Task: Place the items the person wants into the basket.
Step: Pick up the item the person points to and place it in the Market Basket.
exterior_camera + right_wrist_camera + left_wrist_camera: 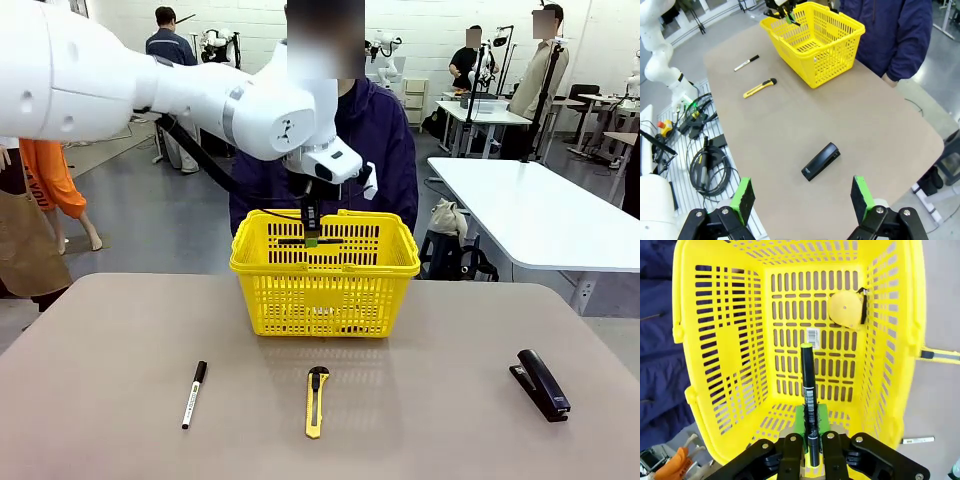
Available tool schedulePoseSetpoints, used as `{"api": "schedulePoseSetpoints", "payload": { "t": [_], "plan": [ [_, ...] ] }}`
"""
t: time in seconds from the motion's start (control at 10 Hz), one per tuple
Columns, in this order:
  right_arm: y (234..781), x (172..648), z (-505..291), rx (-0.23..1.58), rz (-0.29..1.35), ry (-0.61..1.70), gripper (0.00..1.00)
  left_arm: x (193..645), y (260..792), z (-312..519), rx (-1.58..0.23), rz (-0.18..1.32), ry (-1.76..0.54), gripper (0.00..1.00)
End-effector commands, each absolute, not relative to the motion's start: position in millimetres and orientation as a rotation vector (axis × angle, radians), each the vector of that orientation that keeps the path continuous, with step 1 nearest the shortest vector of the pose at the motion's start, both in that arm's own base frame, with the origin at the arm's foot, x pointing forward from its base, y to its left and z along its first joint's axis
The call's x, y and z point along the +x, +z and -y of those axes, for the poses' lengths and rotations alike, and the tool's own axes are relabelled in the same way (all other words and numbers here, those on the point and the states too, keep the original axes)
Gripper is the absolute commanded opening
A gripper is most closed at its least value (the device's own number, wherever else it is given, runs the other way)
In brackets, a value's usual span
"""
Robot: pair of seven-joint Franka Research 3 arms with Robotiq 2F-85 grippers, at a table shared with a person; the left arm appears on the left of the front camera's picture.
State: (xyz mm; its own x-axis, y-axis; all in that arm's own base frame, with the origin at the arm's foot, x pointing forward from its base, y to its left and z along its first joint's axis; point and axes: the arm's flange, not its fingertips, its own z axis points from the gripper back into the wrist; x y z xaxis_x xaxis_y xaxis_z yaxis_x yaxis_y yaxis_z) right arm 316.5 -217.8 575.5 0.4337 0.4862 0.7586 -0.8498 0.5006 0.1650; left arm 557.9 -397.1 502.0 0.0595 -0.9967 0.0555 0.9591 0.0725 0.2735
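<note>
The left gripper [811, 435] hangs over the yellow basket [715, 365], its green pads pinched shut on the middle of the thin black pen [808, 385]. The pen sticks straight out from between the jaws, yellow tip at mid-frame over the basket floor. The tape measure [845, 310] lies inside, upper right. From the front the pen is probably the dark sliver at the rim. The right gripper [802, 200] stands wide apart, empty. The white marker [194, 394] lies lower left on the table [450, 330].

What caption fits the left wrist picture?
Left tool holds a black pen over the yellow basket, tape measure already inside.
</note>
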Motion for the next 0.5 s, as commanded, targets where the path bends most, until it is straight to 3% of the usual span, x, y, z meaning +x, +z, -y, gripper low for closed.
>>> {"api": "schedulePoseSetpoints", "payload": {
  "t": [0.0, 0.4],
  "plan": [
    [575.3, 317.3, 218.5, 0.604, 0.737, 0.903, 1.00, 561.8, 487.1, 395.8, 0.180, 0.314, -1.505, 0.11],
    [575.3, 317.3, 218.5, 0.604, 0.737, 0.903, 1.00, 569.8, 465.7, 398.4, 0.186, 0.303, -1.503, 0.11]
  ]
}}
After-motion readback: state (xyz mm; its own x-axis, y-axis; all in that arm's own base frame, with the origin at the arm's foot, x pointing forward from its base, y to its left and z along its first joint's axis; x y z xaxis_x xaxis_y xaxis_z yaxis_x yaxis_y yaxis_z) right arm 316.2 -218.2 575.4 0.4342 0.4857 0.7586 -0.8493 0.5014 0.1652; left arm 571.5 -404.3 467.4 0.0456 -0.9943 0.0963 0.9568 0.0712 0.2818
